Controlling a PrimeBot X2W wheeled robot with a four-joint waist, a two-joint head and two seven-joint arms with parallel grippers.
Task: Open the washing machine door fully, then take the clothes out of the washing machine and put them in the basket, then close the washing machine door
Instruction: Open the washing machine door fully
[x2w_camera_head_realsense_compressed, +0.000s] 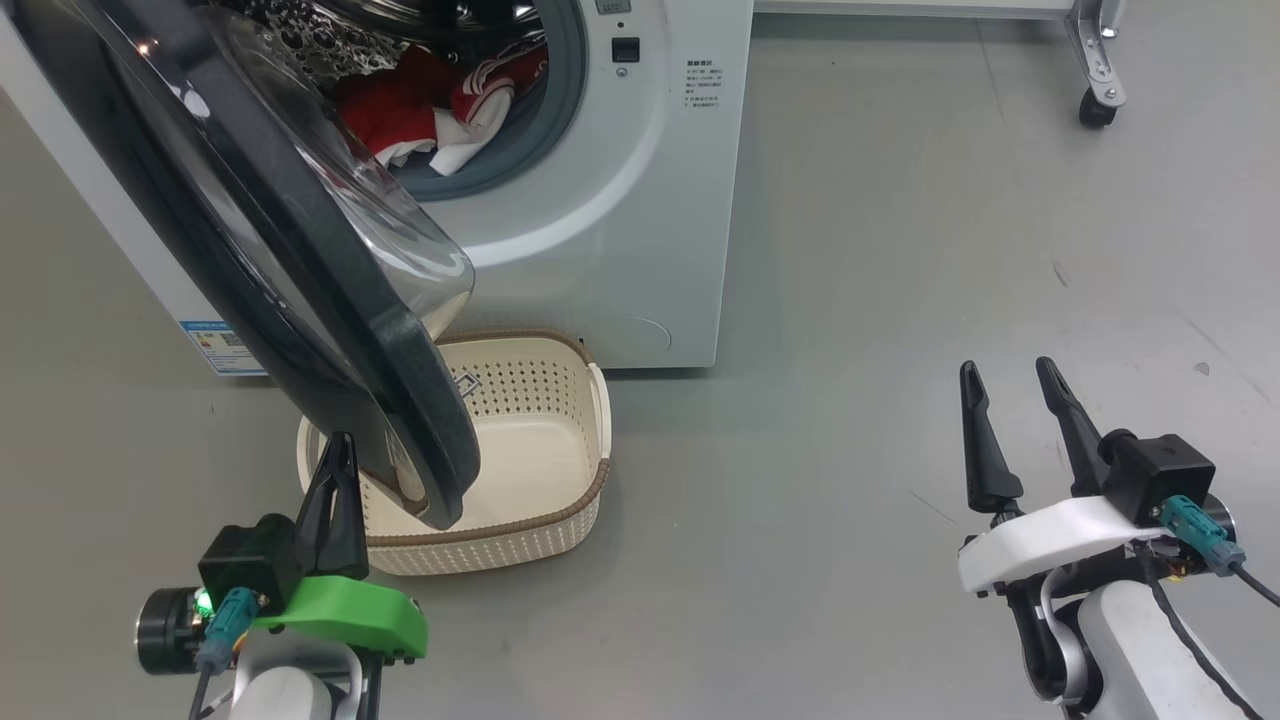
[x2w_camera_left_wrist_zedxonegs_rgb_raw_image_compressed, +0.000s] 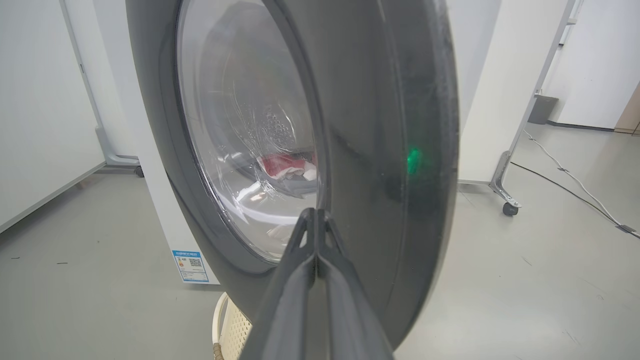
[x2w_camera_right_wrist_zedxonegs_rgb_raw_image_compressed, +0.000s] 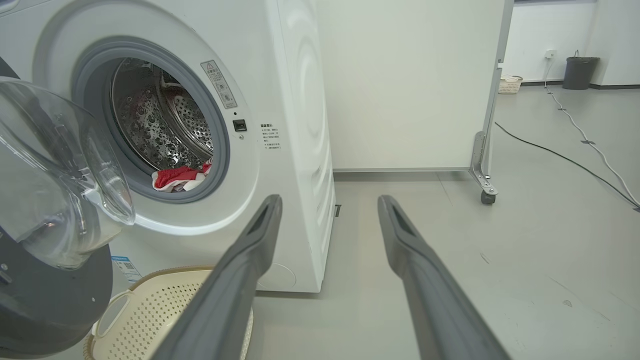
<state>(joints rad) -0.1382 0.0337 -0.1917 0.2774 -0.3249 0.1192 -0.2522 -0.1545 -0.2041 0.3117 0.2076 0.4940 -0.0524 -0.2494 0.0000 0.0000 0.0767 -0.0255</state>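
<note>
the washing machine (x2w_camera_head_realsense_compressed: 640, 230) stood with its drum mouth uncovered. the washing machine door (x2w_camera_head_realsense_compressed: 300, 260) had swung out from the machine's front on its left-hand hinge side, standing roughly edge-on to the front panel, its glass bowl facing back toward the drum. judged from this, the first step looked partly done: the door was well open, but it seemed to have some swing left before it was fully back.

the basket (x2w_camera_head_realsense_compressed: 520, 545) sat on the floor just in front of the machine, below the drum mouth, with the door's lower edge hanging over its left part. nothing lay in it. the clothes (x2w_camera_head_realsense_compressed: 400, 110), red with white trim, were heaped inside the drum at the lower lip of the mouth, so no garment had been moved yet. unloading and closing the door were both left to do.

the right gripper (x2w_camera_head_realsense_compressed: 1007, 370) hung well out from the machine's front and off to its right side, above bare floor, fingers spread wide and grasping nothing. the left gripper (x2w_camera_head_realsense_compressed: 340, 445) was in front of the machine at the door's outer face, near its lower rim, fingers clenched together on nothing; whether its tip touched the door could not be told.
</note>
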